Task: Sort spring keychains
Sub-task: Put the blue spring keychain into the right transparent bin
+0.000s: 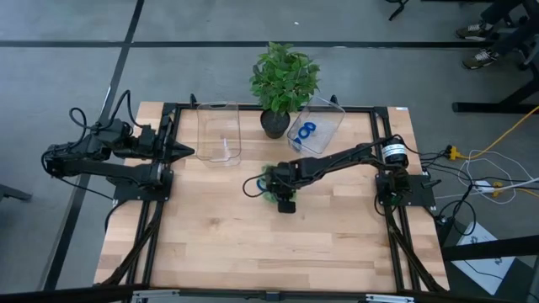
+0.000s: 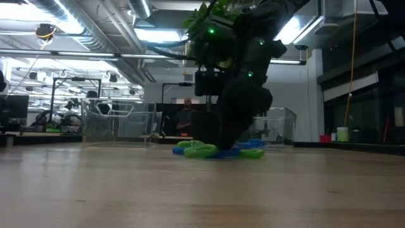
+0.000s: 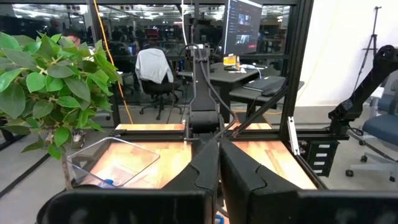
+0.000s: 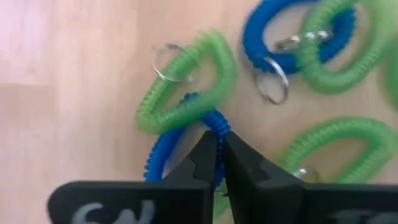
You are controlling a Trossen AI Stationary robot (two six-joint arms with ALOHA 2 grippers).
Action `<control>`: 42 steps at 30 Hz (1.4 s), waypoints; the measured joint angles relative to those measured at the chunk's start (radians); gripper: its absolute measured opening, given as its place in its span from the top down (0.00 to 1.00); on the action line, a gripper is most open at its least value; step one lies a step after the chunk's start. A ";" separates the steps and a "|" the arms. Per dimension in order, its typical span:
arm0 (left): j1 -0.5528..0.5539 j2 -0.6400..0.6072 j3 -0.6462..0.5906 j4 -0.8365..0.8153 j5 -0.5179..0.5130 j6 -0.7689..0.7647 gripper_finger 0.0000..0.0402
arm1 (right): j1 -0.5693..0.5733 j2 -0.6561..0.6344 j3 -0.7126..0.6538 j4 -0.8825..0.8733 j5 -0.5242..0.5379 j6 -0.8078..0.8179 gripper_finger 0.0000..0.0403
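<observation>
Mid-bench, toward the far edge, right gripper is down in the keychain pile. From the right wrist view I read its fingers as nearly together, pinching the coil of a blue keychain that runs under a green one. Grip looks thin (just the tips on one strand).

Left gripper is parked at the left edge by the empty bin, fingers together, holding nothing.

Three blue loops already sit in the right bin at the far edge, next to the plant. Rest of the pile, blue and green mixed, is still on the bench.

Risks as I see them:
- Green coil lies across the blue one, so a lift could drag it along and put green in the blue bin.
- Tip-only pinch on a springy coil may slip out on the way up.
- A key ring close by could snag a neighbour and scatter the pile.
- Path to the right bin passes close to the plant pot.
</observation>
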 joint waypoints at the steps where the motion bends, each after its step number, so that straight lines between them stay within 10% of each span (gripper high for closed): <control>1: 0.000 0.000 0.000 0.000 0.000 0.000 0.98 | 0.000 -0.004 0.010 -0.008 -0.002 0.000 0.95; 42: 0.000 0.000 0.000 0.000 0.000 0.000 0.98 | 0.007 -0.022 0.746 -0.545 0.010 -0.083 0.96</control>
